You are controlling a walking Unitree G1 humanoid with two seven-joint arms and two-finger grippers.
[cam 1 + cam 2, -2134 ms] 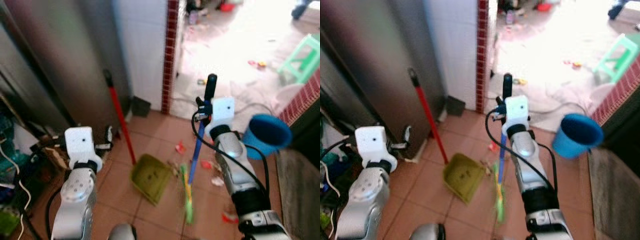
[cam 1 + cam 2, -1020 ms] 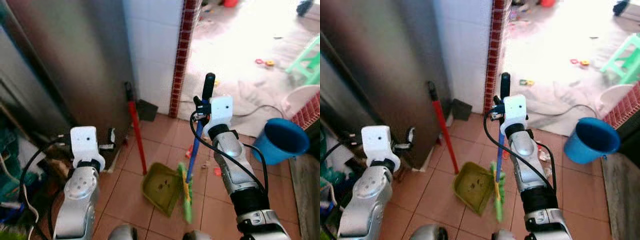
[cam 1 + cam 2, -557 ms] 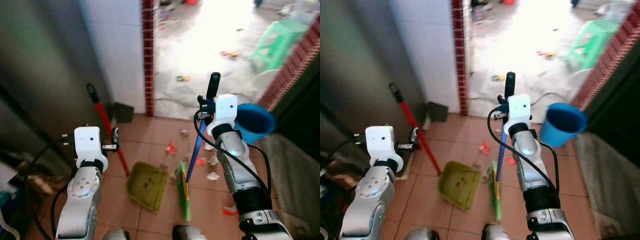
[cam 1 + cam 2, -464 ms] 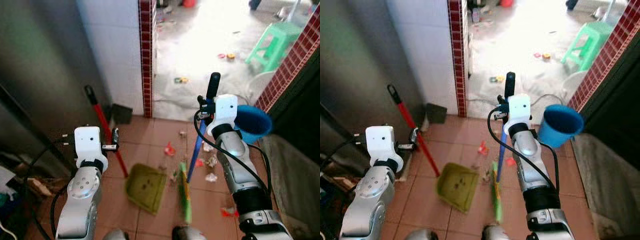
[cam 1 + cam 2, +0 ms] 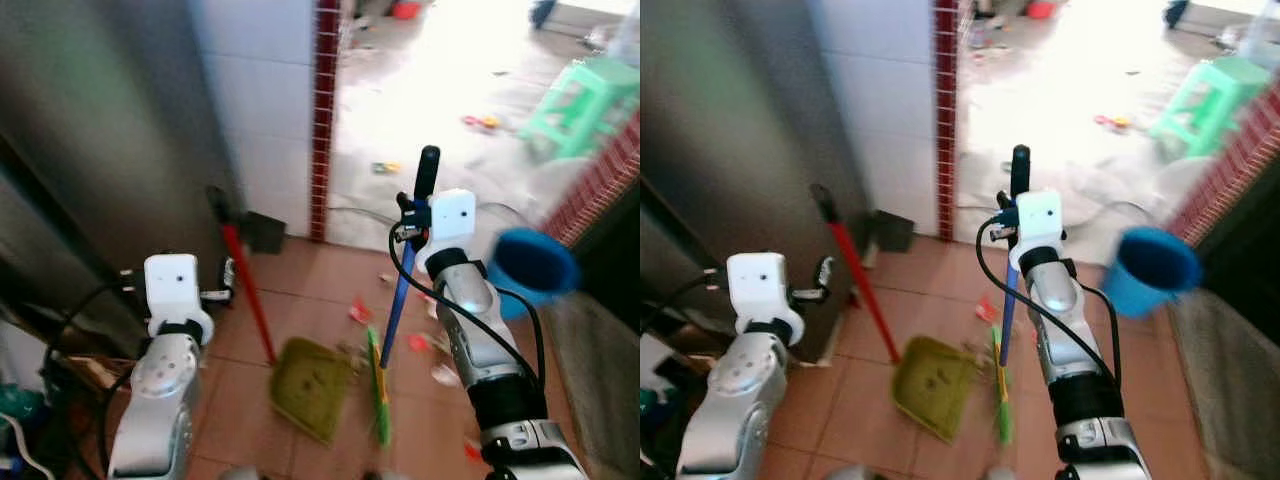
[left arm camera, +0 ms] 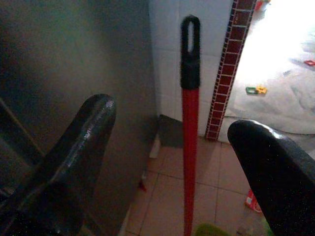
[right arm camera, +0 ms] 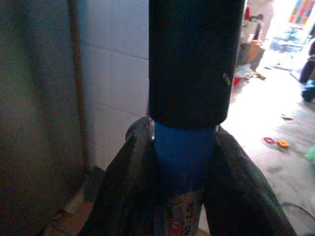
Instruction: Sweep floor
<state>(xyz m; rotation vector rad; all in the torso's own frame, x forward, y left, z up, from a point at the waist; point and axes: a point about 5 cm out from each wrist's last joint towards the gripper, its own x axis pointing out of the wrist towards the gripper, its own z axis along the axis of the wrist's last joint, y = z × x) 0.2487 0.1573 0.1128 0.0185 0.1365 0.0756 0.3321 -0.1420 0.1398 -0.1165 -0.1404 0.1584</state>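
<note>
Terracotta floor (image 5: 300,310) carries scattered litter (image 5: 360,312) beside the dustpan (image 5: 312,388), nearer than a second ago; right gripper (image 7: 182,162) stays clamped on the broom (image 5: 395,310), left gripper (image 6: 182,162) spread wide short of the dustpan handle (image 6: 190,123), ungrasped.

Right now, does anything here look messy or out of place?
Yes. Scraps of litter lie scattered on the tiles beside the dustpan, not yet swept in. More bits dot the bright floor beyond the doorway.
</note>
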